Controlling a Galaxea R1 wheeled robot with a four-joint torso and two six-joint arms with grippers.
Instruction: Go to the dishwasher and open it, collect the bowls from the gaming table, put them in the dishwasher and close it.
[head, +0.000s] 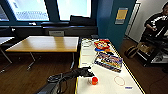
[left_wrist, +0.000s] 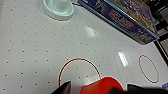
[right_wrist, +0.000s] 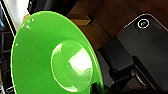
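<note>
The gaming table is white-topped with a yellow edge strip and runs away from me at centre right. A small red-orange bowl stands near its front end. My left gripper reaches over the table's left edge beside it. In the left wrist view the red-orange bowl sits between the dark fingers with gaps on both sides, so the gripper is open. A bright green bowl hangs tilted above the wooden floor, held at its rim by my right gripper. The dishwasher is out of view.
A flat board-game box and a colourful packet lie further along the table. A white round piece stands on the dotted top. A wooden table stands to the left. A bag and a person are at the right.
</note>
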